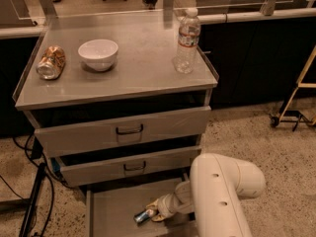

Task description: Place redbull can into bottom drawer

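Camera view. Found bottom drawer [109,215] pulled out beyond the two drawers above, its flat floor exposed, low left side and rear edge visible, front edge cut off by the frame. Located redbull can [143,217] lying on its side on that floor, right of centre, silver end turned toward the left. Logged hand [157,210] inside the drawer, touching the can's right end; cannot tell how far open it is, nor whether it has hold of the can. Traced white arm [219,191] from the hand out over the drawer's right side, its bulky elbow covering that side and the lower right. Noted bare floor in the left half of the drawer, well apart from the can. Above, middle drawer [98,168] and top drawer [84,136] each slightly ajar, dark loop handles facing front. On the desk [138,75]: orange-copper can [51,62] lying near the left edge, white bowl [98,54] just beside it, water bottle [187,39] upright near the right edge; wide bare middle and front strip. Recorded cables [33,201] hanging left of the drawers and open speckled floor [276,147] to the right.
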Robot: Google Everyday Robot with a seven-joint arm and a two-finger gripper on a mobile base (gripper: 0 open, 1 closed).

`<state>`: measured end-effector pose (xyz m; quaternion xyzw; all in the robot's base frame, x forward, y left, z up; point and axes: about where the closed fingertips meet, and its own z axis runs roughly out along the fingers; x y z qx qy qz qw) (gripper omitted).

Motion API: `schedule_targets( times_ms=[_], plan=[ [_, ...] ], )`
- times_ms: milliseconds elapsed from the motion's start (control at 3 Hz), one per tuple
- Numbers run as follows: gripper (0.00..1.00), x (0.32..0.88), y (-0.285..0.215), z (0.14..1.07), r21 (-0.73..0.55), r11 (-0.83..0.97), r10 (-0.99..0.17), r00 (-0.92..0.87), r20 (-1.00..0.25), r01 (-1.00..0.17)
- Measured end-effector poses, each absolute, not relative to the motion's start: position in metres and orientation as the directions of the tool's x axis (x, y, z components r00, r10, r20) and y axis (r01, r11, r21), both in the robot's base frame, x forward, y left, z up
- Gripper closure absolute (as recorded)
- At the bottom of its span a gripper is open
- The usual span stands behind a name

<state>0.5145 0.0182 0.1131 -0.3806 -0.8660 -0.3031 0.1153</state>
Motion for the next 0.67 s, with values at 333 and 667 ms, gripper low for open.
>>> schedule_targets(
  times_ms=[333, 667],
  plan=[
    [0.00, 0.5144, 0.0183, 0.1131, 0.437, 0.527, 0.589, -0.684, 0.431, 0.729],
    [0.00, 0.5144, 0.0183, 0.1131, 0.437, 0.527, 0.589, -0.684, 0.431, 0.729]
  ],
)
